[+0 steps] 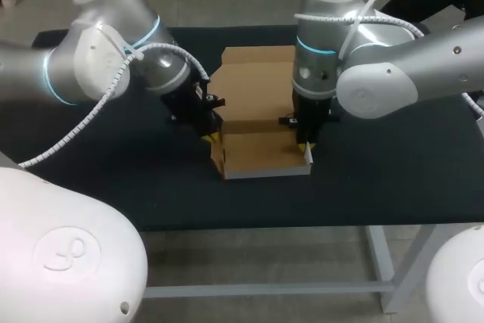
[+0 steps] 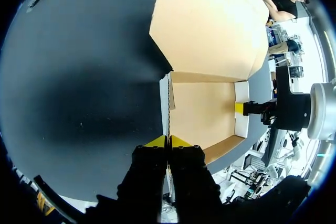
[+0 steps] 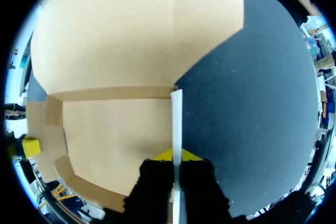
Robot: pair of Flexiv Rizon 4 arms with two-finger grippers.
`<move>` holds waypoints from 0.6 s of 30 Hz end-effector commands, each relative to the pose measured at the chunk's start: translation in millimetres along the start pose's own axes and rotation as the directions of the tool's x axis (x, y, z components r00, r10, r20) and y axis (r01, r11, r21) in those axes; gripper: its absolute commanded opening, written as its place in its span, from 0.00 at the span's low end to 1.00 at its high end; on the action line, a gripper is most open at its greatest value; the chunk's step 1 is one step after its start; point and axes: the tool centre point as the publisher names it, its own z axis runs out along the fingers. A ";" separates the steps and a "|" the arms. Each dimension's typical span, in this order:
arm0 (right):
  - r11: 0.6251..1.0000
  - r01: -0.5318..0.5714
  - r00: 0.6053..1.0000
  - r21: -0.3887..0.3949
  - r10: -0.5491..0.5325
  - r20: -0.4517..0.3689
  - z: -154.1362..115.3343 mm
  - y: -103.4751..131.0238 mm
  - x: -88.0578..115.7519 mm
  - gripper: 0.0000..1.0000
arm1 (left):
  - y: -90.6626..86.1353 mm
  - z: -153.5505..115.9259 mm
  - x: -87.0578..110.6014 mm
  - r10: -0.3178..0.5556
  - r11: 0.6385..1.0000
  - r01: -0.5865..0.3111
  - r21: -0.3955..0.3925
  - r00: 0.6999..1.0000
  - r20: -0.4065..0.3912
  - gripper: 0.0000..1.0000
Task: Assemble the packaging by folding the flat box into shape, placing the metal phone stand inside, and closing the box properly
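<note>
The brown cardboard box (image 1: 261, 155) stands half formed on the black table, its tray open upward and its lid flap (image 1: 257, 81) lying flat behind it. My left gripper (image 1: 214, 138) is shut on the tray's left side wall (image 2: 169, 103), holding it upright between the yellow tips (image 2: 168, 141). On the opposite side, my right gripper (image 1: 305, 149) is shut on the right side wall (image 3: 177, 124), pinched at its upper edge (image 3: 177, 155). The tray floor (image 2: 202, 114) is bare. What looks like the metal phone stand shows in the left wrist view.
The black table top (image 1: 393, 164) stretches to both sides of the box. Its front edge (image 1: 302, 226) runs close below the tray. My two arms flank the box from left and right.
</note>
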 end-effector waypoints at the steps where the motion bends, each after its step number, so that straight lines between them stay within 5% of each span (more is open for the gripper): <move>1: 1.000 0.001 1.000 0.004 -0.001 0.001 -0.5 0.4 3.1 0.00 | 4.8 -2.3 10.6 0.004 1.000 -0.005 0.002 0.993 0.115 0.05; 6: 1.000 0.001 1.000 0.004 -0.001 0.001 -0.5 0.4 3.1 0.00 | 9.5 -8.1 11.0 0.010 1.000 -0.011 0.008 0.994 0.111 0.24; 14: 1.000 0.001 1.000 0.004 -0.001 0.001 -0.5 0.4 3.1 0.00 | 16.8 -29.4 -7.3 -0.008 0.997 0.005 0.078 0.999 0.037 0.67; 18: 1.000 0.001 1.000 0.004 -0.001 0.001 -0.5 0.4 3.1 0.00 | 19.8 -42.2 -20.5 -0.009 0.995 0.010 0.104 1.000 -0.018 0.73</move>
